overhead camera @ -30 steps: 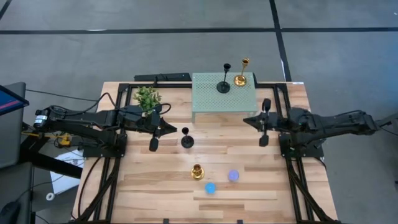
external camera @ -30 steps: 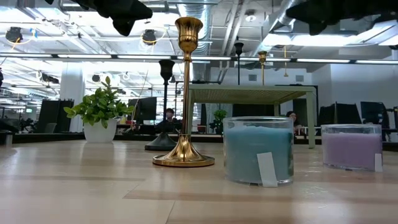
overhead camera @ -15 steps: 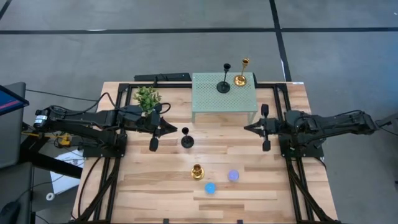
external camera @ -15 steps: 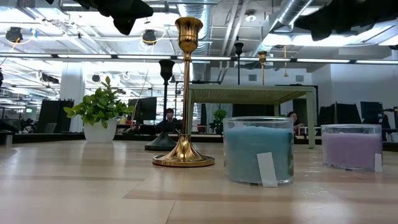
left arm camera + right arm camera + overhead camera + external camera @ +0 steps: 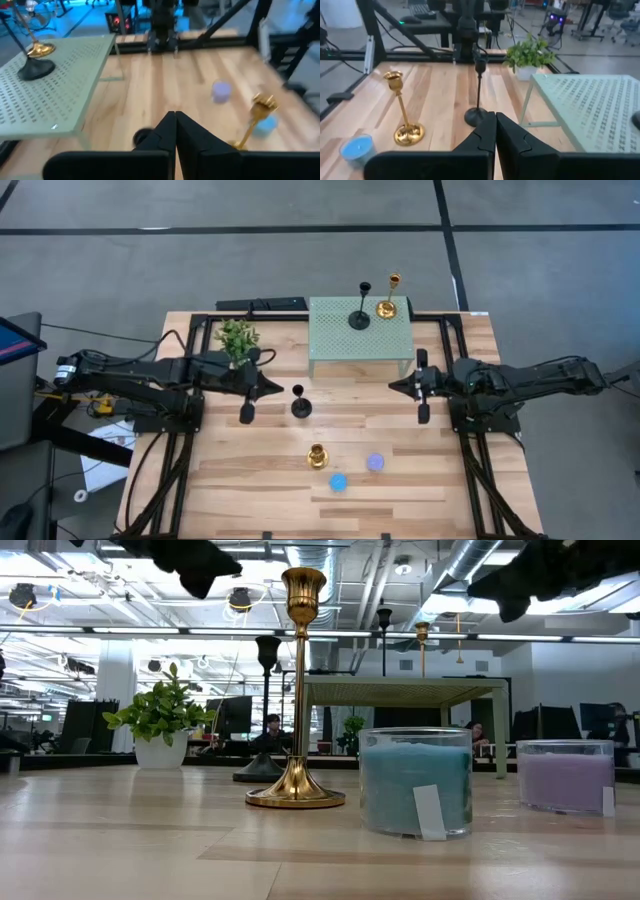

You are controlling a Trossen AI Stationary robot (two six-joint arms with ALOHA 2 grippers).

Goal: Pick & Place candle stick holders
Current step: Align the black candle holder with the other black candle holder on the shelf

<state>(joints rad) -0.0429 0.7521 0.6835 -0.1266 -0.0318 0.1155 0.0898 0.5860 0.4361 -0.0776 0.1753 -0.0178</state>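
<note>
A black candlestick holder (image 5: 300, 406) stands on its round base on the wooden table, and a gold one (image 5: 318, 456) stands nearer the front edge. Another black holder (image 5: 359, 318) and another gold holder (image 5: 386, 308) stand on a green perforated stand (image 5: 340, 345) at the back. My left gripper (image 5: 281, 388) is shut and empty, just left of the black holder on the table. My right gripper (image 5: 391, 385) is shut and empty, to that holder's right, in front of the stand. The right wrist view shows that black holder (image 5: 479, 95) and the gold one (image 5: 405, 115) ahead of the shut fingers.
A blue candle jar (image 5: 338, 481) and a purple one (image 5: 375, 463) stand beside the gold holder near the front. A small potted plant (image 5: 237, 337) stands at the back left, by the left arm. Black frame rails run along the table's left and right sides.
My right gripper has moved down a little toward the table top, staying shut. The holders have not moved.
</note>
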